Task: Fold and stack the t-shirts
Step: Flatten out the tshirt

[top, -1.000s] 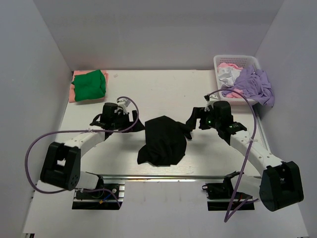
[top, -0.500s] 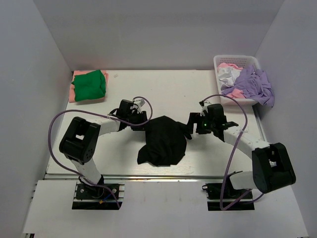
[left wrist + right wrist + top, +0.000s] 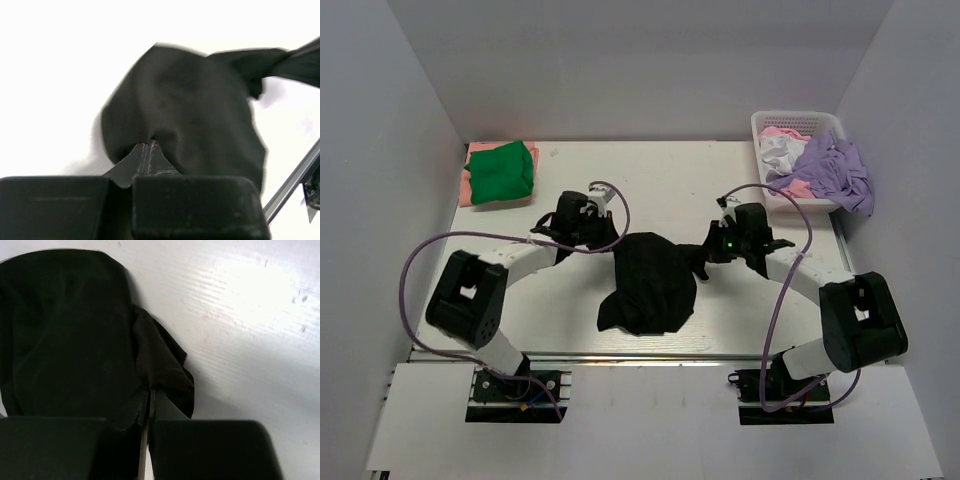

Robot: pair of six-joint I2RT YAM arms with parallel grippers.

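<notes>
the black shirt lies bunched at the middle of the table, between the two arms, its lower part crumpled toward the near edge. the left end effector is pinched together on the shirt's upper left edge; the right end effector is likewise clamped on the upper right edge. the step in hand appears to be spreading the cloth flat before folding. to do it well, draw both grips apart evenly and low over the table, so the cloth tensions without slipping free. the folded green shirt at the far left marks the stack.
</notes>
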